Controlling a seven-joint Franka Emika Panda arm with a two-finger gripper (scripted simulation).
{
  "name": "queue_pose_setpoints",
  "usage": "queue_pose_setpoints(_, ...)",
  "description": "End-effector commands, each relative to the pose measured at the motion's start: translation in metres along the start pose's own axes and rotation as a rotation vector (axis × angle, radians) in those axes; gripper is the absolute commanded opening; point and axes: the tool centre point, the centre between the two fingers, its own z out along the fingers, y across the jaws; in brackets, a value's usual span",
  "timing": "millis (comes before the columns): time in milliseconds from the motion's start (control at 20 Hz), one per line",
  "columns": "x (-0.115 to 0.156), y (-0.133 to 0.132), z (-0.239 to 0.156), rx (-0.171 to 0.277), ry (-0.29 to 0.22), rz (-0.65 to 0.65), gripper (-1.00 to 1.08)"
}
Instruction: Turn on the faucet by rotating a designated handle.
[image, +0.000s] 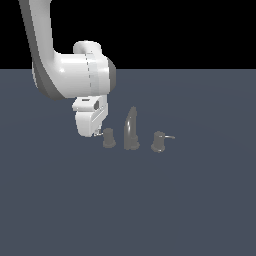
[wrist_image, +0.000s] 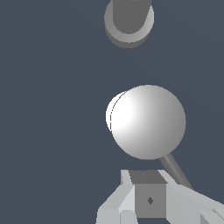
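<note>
The faucet is a dull-grey three-piece set on the floor, with a tall curved spout in the middle. The handle is the stubby flat-topped knob on the exterior view's left, and its thin lever points toward my gripper. The fingertips are at the lever's tip. In the wrist view the handle is a pale round disc seen from above. Its lever runs to my gripper, whose fingers show no gap between them. The spout's base lies beyond the knob.
A second knob with a lever pointing to the exterior view's right stands on the far side of the spout. The arm's white links hang above and to the exterior view's left of the faucet. The floor is flat dark blue-grey.
</note>
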Motion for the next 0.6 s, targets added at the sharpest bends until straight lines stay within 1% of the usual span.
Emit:
queue_pose_setpoints(0,0.003,0.018,0.000,-0.021,0.010,-0.004,-1.00)
queue_pose_setpoints(150,0.003,0.025,-0.001,-0.022,0.010,-0.005,-1.00)
queue_pose_setpoints(200,-0.002,0.015,0.000,-0.007,0.000,-0.006,-1.00)
queue_pose_setpoints(550,0.019,0.032,-0.001,-0.016,0.005,-0.006,-1.00)
